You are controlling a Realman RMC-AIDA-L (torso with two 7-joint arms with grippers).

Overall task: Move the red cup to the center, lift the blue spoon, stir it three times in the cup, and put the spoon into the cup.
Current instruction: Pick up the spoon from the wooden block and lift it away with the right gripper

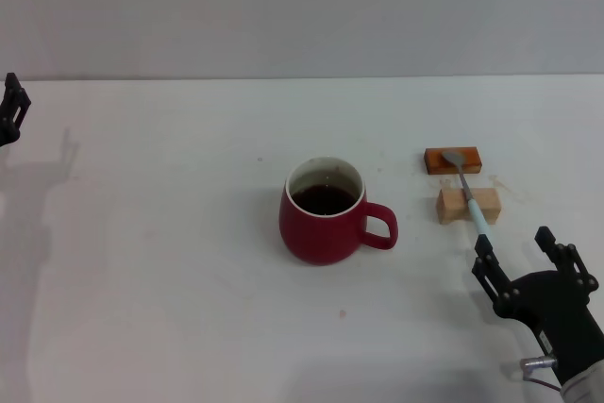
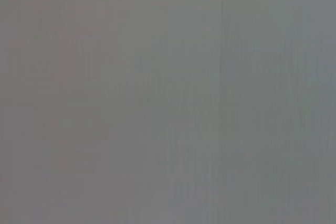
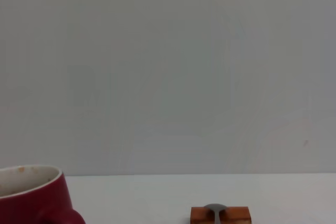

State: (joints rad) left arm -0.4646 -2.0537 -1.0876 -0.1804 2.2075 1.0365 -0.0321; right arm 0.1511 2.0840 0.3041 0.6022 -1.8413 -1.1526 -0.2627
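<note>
The red cup (image 1: 324, 214) stands upright near the middle of the white table (image 1: 170, 261), holding dark liquid, its handle pointing right. It also shows in the right wrist view (image 3: 32, 196). The blue spoon (image 1: 472, 197) lies to the cup's right across two small blocks, with its grey bowl (image 3: 214, 209) on the farther one and its pale blue handle pointing toward me. My right gripper (image 1: 513, 241) is open just in front of the handle's tip, holding nothing. My left gripper (image 1: 11, 107) is parked at the table's far left edge.
An orange-brown block (image 1: 453, 159) and a pale wooden block (image 1: 468, 205) support the spoon. The orange-brown block (image 3: 220, 215) also appears in the right wrist view. The left wrist view shows only a plain grey surface.
</note>
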